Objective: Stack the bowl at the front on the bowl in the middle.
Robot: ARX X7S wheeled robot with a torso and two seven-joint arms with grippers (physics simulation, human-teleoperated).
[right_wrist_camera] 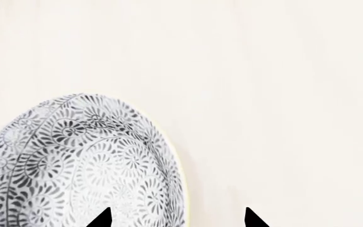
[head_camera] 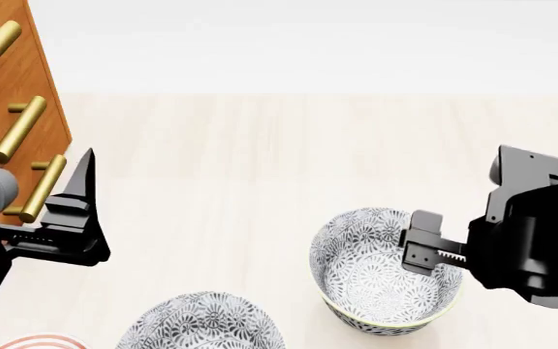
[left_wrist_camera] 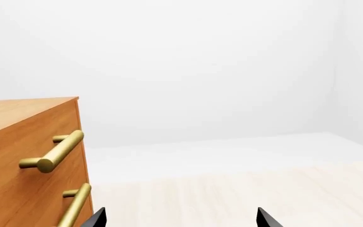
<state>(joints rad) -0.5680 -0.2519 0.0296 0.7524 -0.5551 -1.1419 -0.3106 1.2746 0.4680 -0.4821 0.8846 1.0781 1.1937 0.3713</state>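
Right gripper (head_camera: 424, 251) above patterned bowl (head_camera: 381, 273) rim, jaws spread

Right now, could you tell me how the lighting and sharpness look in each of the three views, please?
Head view: even, flat light, everything sharp, almost no shadow under the patterned bowl. Left wrist view: crisp; soft sheen on the brass handles of the wooden cabinet, white background nearly featureless. Right wrist view: blurred pattern on the bowl, pale floor bright but no glare; blur but no distortion visible.
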